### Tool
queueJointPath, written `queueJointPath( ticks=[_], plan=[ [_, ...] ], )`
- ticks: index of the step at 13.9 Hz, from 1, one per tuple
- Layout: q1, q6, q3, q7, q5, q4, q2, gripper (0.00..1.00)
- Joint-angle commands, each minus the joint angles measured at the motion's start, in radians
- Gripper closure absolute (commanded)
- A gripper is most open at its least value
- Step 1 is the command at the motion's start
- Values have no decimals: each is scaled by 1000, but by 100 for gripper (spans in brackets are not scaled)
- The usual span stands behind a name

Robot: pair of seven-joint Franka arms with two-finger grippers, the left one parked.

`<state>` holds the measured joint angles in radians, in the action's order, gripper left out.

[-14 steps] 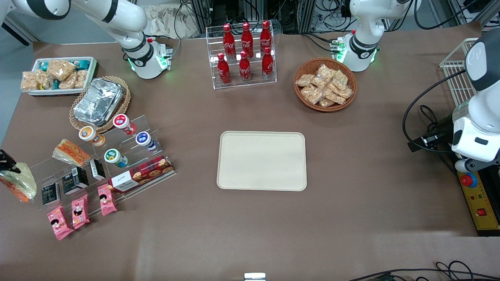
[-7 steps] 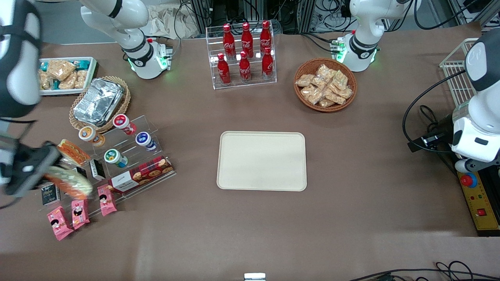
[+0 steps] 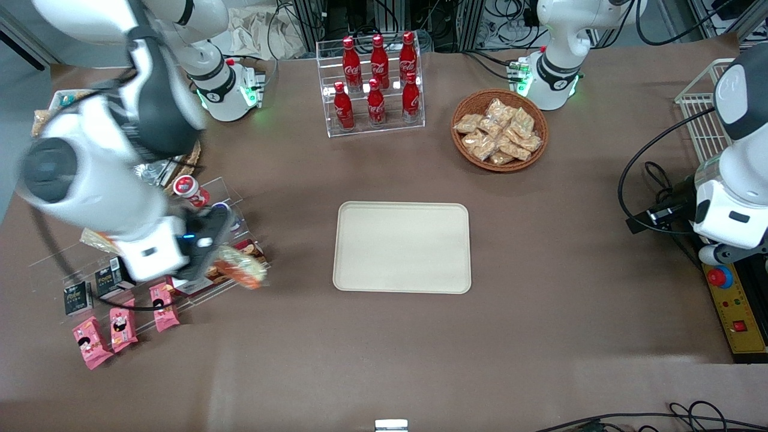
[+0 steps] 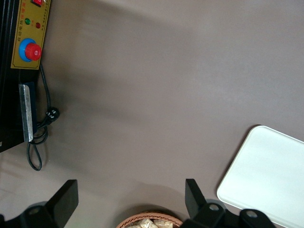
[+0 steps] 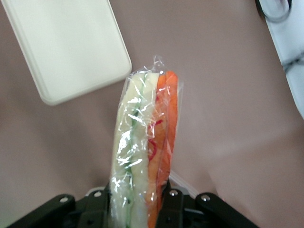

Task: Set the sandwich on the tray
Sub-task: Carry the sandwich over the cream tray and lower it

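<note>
My gripper point(image 3: 225, 258) is shut on the sandwich point(image 3: 242, 271), a plastic-wrapped wedge with pale bread and orange-red and green filling. It hangs above the clear stepped shelf's end nearest the tray. The wrist view shows the sandwich point(image 5: 142, 152) edge-on, sticking out between the two black fingers point(image 5: 173, 202) of the gripper point(image 5: 138, 206), over bare brown table. The cream tray point(image 3: 402, 247) lies flat mid-table with nothing on it. A corner of the tray point(image 5: 66, 42) shows just off the sandwich's tip, and the tray point(image 4: 270, 180) also appears in the left wrist view.
The clear stepped shelf point(image 3: 234, 195) holds yogurt cups point(image 3: 187, 187), a red cookie box and small black boxes point(image 3: 78, 298); pink packets point(image 3: 120, 327) lie in front. A tan sandwich wedge point(image 3: 96, 240) peeks from under the arm. Cola bottles point(image 3: 375, 84) and a snack basket point(image 3: 499, 130) stand farther back.
The arm has swung in from the working arm's end of the table, carrying the sandwich over the shelf toward the tray. It now covers the foil basket and snack tray.
</note>
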<state>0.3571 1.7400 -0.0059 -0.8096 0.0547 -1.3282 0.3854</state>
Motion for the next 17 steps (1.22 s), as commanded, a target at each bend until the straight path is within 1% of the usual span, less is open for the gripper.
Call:
queueJointPath(
  ticks=[1,3,5,11,13,15,17],
  plan=[
    [101,105,-14,111,22,11,61,65],
    [163,192,-14,127,20,11,104,65],
    [207,249,-16,153,20,11,142,65],
    [282,453,-17,167,10,11,292,65],
    [312,480,-22,167,4,11,328,65],
    [322,486,-20,167,-44,11,358,65],
    [335,501,-20,167,-52,11,389,65]
  ],
)
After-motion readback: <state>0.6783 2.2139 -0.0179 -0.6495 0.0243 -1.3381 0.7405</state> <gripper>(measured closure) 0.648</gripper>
